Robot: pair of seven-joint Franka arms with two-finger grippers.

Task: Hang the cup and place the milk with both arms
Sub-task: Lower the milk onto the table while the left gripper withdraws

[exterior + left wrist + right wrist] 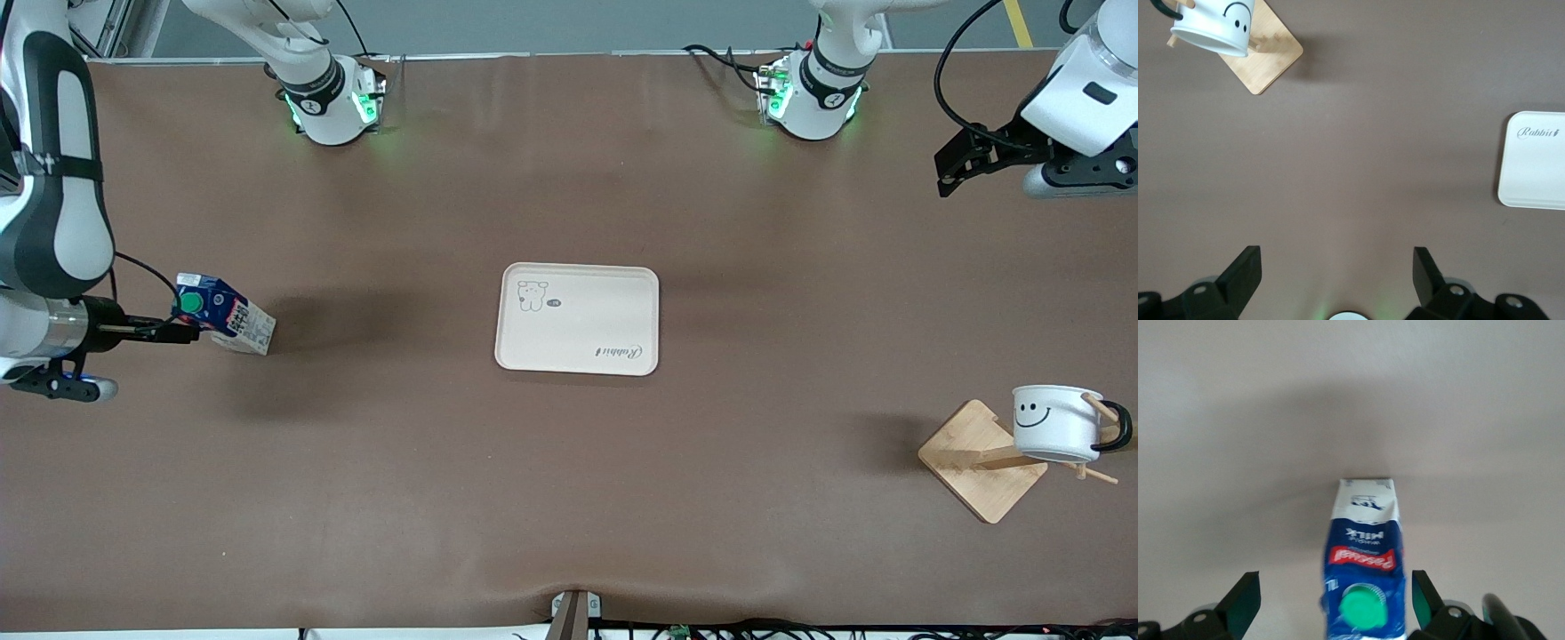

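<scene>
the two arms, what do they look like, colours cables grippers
Both arms have glossy white shells with black joint sections, and their round white bases glow green. Loose black cables run along them. The right arm has a broad black panel on its link. The left gripper and the right gripper are black with two flat, angular fingers; the right gripper's finger pads look green in the right wrist view.

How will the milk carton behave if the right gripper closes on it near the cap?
The milk looks like thin card, so its walls may dent under the closing right gripper. It is tall with a narrow base, so a push up high could tip it. It probably won't roll.
</scene>
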